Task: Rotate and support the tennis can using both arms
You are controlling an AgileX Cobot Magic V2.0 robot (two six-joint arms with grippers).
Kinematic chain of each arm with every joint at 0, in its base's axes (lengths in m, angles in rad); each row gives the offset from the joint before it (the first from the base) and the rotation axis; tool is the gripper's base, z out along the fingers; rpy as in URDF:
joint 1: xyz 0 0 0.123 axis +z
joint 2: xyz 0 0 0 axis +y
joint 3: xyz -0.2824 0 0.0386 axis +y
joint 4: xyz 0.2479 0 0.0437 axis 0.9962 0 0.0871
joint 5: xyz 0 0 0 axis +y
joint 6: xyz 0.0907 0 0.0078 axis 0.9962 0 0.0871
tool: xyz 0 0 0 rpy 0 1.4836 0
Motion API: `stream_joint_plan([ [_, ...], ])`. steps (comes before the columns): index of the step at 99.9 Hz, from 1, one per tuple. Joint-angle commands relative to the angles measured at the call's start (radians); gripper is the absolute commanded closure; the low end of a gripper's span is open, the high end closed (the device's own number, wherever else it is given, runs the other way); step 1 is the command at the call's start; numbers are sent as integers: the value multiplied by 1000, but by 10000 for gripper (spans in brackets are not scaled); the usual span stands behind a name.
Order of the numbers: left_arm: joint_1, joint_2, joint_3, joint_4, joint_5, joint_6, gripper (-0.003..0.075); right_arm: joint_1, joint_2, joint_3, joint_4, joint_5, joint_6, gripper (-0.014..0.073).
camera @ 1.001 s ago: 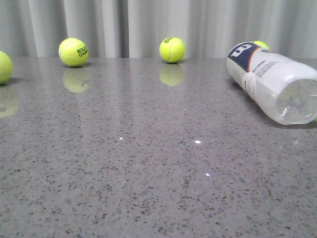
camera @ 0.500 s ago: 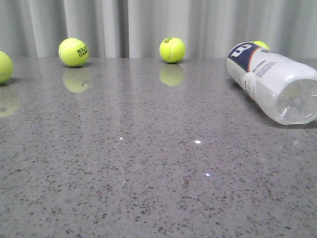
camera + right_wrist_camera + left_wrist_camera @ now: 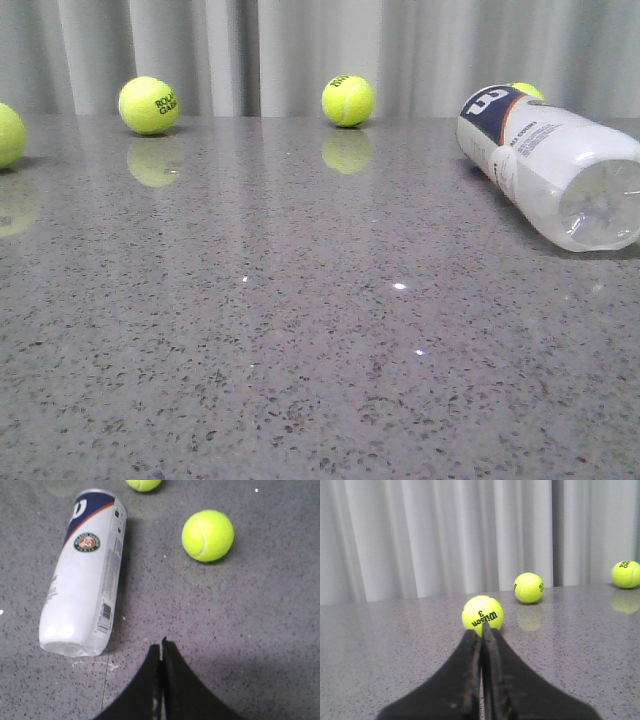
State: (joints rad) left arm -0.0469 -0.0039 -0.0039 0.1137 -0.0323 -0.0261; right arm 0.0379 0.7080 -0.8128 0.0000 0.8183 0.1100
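Neither can nor balls have moved since earlier: long white plastic tennis can [image 3: 85,575] lies beside the closed black right pincer [image 3: 161,647], the left pincer [image 3: 482,630] closed too, so a nudge could roll it

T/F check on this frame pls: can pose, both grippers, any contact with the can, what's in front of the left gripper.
1. The tennis can stands upright on the table. False: it lies on its side.
2. The right gripper is shut and holds nothing. True.
3. The left gripper is clamped on a ball. False: its fingers are together and empty; the Wilson tennis ball sits on the table beyond the tips.
4. Neither gripper touches the can. True: in the right wrist view the can lies apart from the fingertips, and the left wrist view shows no can.
5. The can's navy end points toward the front camera. False: the clear end faces it; the navy end is farther back.
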Motion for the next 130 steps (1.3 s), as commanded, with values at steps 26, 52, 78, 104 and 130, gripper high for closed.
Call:
stream_joint_plan([
  [26, -6, -40, 48, -10, -81, -9, 741, 2, 46, -36, 30, 63, -2, 341],
  [52, -6, -40, 48, -10, -81, -9, 741, 2, 45, -36, 42, 63, -5, -50],
  [78, -6, -40, 48, -10, -81, -9, 741, 2, 113, -63, 196, -27, -156, -52],
  [104, -6, -40, 48, -10, -81, -9, 741, 2, 333, -220, 247, -45, -246, -52],
  [130, -6, -40, 48, -10, -81, -9, 741, 78, 570, -378, 247, -105, -260, -52],
])
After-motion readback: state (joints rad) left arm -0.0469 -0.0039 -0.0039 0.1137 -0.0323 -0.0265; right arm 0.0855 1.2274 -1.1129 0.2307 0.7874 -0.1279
